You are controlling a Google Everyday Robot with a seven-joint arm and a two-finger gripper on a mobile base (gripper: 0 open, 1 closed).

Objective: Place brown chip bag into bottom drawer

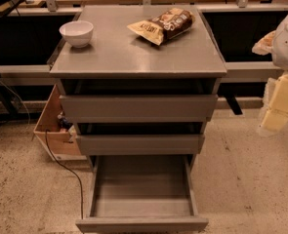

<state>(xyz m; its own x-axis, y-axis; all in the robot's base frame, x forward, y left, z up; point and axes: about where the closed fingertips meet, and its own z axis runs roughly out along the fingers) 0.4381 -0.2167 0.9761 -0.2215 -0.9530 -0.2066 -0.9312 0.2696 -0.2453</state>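
The brown chip bag (163, 25) lies on the back right part of the grey cabinet top (133, 57), its cream-yellow end pointing left. The bottom drawer (141, 224) is pulled out towards me, and nothing shows in its deep grey tray. The two wider drawers above it are shut or only slightly out. My gripper (279, 104) hangs at the right edge of the camera view, beside the cabinet higher than its top. It is well apart from the bag, with nothing seen in it.
A white bowl (76, 32) stands on the back left of the cabinet top. An open cardboard box (53, 128) sits on the floor left of the cabinet, with a black cable (70, 174) running past it. Tables stand behind.
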